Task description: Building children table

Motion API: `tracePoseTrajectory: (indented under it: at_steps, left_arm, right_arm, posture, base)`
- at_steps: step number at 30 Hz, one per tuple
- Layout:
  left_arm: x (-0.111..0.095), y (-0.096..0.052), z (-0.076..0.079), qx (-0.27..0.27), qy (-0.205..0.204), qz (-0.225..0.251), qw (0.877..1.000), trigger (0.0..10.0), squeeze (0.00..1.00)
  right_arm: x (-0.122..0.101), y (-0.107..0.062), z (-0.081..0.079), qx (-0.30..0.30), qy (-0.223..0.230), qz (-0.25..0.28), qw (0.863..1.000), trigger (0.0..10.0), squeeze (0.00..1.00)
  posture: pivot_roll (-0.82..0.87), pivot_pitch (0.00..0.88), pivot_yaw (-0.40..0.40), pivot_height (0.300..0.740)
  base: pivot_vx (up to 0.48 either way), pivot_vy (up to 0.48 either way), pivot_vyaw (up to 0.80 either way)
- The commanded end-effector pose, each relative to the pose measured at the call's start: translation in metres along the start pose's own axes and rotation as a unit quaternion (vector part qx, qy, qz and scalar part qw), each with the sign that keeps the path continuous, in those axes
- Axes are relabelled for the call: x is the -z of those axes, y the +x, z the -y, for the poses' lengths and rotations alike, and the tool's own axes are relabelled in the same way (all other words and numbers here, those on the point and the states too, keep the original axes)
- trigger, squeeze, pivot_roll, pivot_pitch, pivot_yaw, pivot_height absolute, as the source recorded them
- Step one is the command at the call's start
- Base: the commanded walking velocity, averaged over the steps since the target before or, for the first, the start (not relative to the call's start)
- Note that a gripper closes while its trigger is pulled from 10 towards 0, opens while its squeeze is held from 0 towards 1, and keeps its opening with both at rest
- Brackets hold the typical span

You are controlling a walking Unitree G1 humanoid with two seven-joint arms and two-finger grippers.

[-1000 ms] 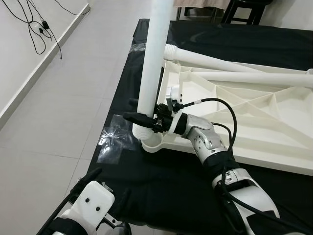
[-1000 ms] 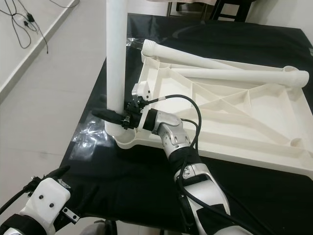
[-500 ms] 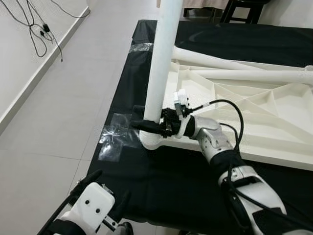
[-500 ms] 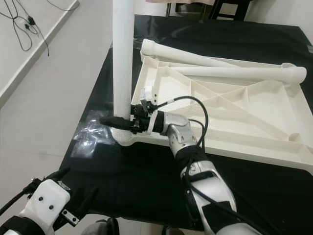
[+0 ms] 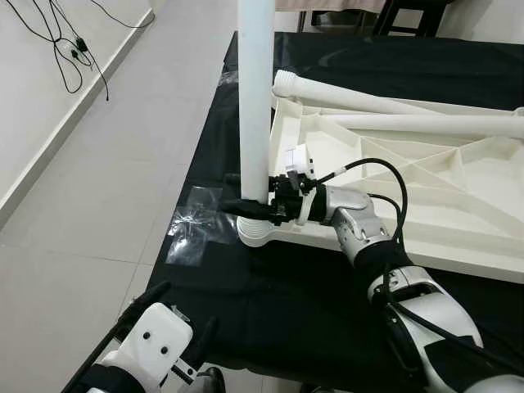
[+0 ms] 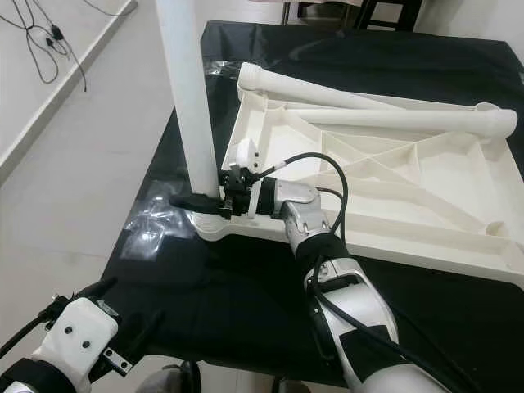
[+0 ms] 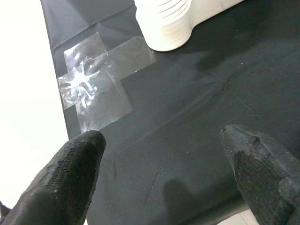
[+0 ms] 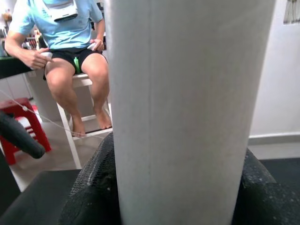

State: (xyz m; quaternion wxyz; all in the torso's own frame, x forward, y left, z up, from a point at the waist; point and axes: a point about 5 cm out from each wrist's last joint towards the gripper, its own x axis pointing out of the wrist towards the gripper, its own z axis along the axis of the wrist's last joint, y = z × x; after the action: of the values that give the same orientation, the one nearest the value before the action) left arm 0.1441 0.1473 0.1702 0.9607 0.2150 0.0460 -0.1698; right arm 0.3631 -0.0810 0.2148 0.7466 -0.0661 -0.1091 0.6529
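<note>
Two loose legs (image 5: 385,103) lie across the upturned tabletop (image 5: 426,196) at the upper right of the frame, on a black-covered desk (image 5: 278,303), while a third leg (image 5: 255,98) stands upright in the tabletop's near-left corner socket (image 5: 260,233). Right end effector (image 5: 260,205), mid-frame, grips that upright leg just above the socket, fingers closed around it. Left end effector (image 7: 164,164) hangs at the lower left with fingers spread wide over the cloth near a tape patch (image 7: 101,84).
</note>
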Motion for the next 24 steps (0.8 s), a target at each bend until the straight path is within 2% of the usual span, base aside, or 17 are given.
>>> tracePoseTrajectory:
  at_steps: [1, 7, 9, 11, 16, 21, 24]
  left_arm:
    - [0.002, -0.002, 0.000, 0.003, 0.001, -0.010, 1.000, 10.0, 0.00]
    - [0.001, -0.002, 0.000, 0.003, 0.001, -0.010, 1.000, 10.0, 0.00]
    - [0.001, -0.001, -0.001, 0.004, 0.002, -0.010, 1.000, 10.0, 0.00]
    - [0.001, -0.001, -0.001, 0.005, 0.002, -0.010, 1.000, 10.0, 0.00]
    - [0.001, -0.001, -0.002, 0.007, 0.002, -0.011, 1.000, 10.0, 0.00]
    - [0.001, -0.001, -0.002, 0.008, 0.001, -0.011, 1.000, 10.0, 0.00]
    - [0.001, 0.000, -0.002, 0.008, 0.001, -0.010, 1.000, 10.0, 0.00]
  right_arm:
    - [0.029, -0.009, -0.013, -0.004, 0.027, -0.052, 0.998, 10.0, 0.00]
    - [0.035, -0.010, -0.016, 0.023, 0.015, -0.044, 0.999, 10.0, 0.00]
    - [0.036, -0.015, -0.011, 0.098, -0.002, -0.025, 0.995, 10.0, 0.00]
    - [0.036, -0.017, -0.010, 0.120, -0.007, -0.019, 0.993, 10.0, 0.00]
    - [0.045, -0.022, -0.018, 0.098, 0.000, -0.030, 0.995, 10.0, 0.00]
    - [0.045, -0.022, -0.019, 0.097, -0.004, -0.032, 0.995, 10.0, 0.00]
    - [0.048, -0.024, -0.021, 0.065, -0.023, -0.066, 0.995, 10.0, 0.00]
  posture:
    - [0.24, 0.326, -0.004, 0.740]
    - [0.23, 0.328, -0.005, 0.740]
    - [0.23, 0.327, -0.002, 0.740]
    - [0.23, 0.328, -0.001, 0.740]
    - [0.22, 0.331, 0.003, 0.740]
    - [0.22, 0.330, 0.001, 0.740]
    - [0.22, 0.330, -0.002, 0.740]
  base:
    - [0.000, 0.000, 0.00]
    - [0.000, 0.000, 0.00]
    - [0.000, 0.000, 0.00]
    - [0.000, 0.000, 0.00]
    - [0.000, 0.000, 0.00]
    - [0.000, 0.000, 0.00]
    - [0.000, 0.000, 0.00]
